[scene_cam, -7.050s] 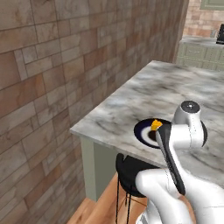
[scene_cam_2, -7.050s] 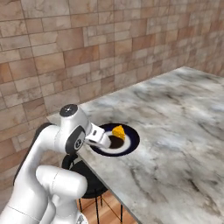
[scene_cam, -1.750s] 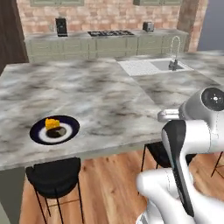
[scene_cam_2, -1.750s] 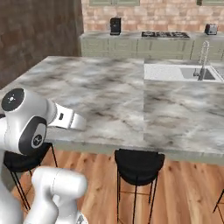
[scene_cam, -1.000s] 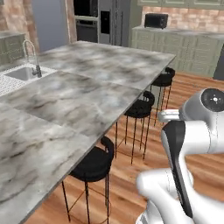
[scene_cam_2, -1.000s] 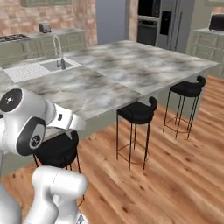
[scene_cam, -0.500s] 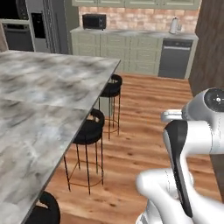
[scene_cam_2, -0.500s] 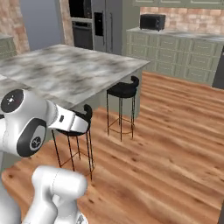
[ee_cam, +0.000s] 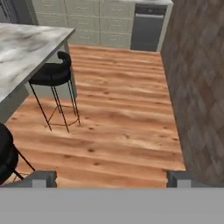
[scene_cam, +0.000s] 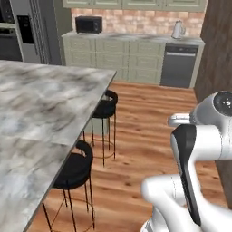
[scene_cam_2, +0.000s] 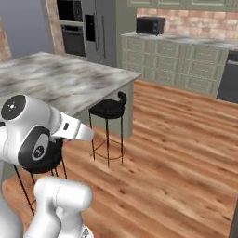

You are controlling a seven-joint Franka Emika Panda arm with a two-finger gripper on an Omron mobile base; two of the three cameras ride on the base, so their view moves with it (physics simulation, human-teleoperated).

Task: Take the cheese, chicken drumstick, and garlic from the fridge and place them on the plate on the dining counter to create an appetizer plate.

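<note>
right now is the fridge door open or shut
Shut. The fridge shows its grey front flat with the long handle and black panel; no white shelves visible inside.

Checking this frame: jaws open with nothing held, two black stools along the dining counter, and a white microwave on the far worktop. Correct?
Not quite: the microwave is black, as the left base view shows. The open, empty gripper, two stools and dining counter stand as described.

Arm folded, fingers [ee_cam: 43, 178] spread wide, empty

grey-white marbled stone on the desk [scene_cam: 41, 108], smooth. warm wooden planks on the floor [ee_cam: 118, 118], slightly glossy. matt black stools [scene_cam: 105, 103]. rough brick on the wall [ee_cam: 199, 87]. grey metallic fridge [scene_cam: 34, 31].
</note>
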